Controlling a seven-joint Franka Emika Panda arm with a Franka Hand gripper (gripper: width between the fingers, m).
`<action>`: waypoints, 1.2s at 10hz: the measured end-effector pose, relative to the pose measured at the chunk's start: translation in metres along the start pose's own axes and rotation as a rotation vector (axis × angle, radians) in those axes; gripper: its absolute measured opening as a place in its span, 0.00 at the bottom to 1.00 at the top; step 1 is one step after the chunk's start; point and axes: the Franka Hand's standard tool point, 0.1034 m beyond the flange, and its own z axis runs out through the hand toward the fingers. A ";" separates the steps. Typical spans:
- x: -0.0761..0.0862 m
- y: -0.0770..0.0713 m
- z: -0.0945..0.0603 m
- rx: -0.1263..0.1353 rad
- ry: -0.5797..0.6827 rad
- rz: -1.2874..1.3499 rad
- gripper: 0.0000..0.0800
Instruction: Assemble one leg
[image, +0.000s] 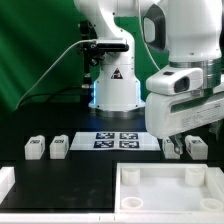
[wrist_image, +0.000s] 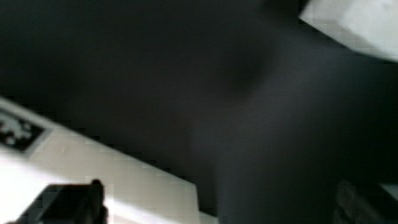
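Observation:
Two white legs (image: 33, 148) (image: 59, 147) stand on the black table at the exterior view's left. Two more legs (image: 196, 147) (image: 172, 149) stand at the right, just below my gripper (image: 184, 138). The gripper hovers over them, apart from them, and holds nothing. In the blurred wrist view the gripper (wrist_image: 214, 212) looks open: two dark fingertips show, one at each side, with only table and board between. A white piece (wrist_image: 356, 25) shows at a corner of the wrist view; I cannot tell which part it is.
The marker board (image: 118, 140) lies in the middle of the table and shows in the wrist view (wrist_image: 107, 170). The large white tray-like piece (image: 125, 185) lies in front at the right. The robot base (image: 115, 85) stands behind. A white edge (image: 5, 180) is at the front left.

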 end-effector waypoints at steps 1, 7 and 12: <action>-0.002 -0.006 0.002 0.006 0.001 0.154 0.81; -0.024 -0.035 0.009 0.015 -0.204 0.262 0.81; -0.042 -0.053 0.018 0.058 -0.723 0.296 0.81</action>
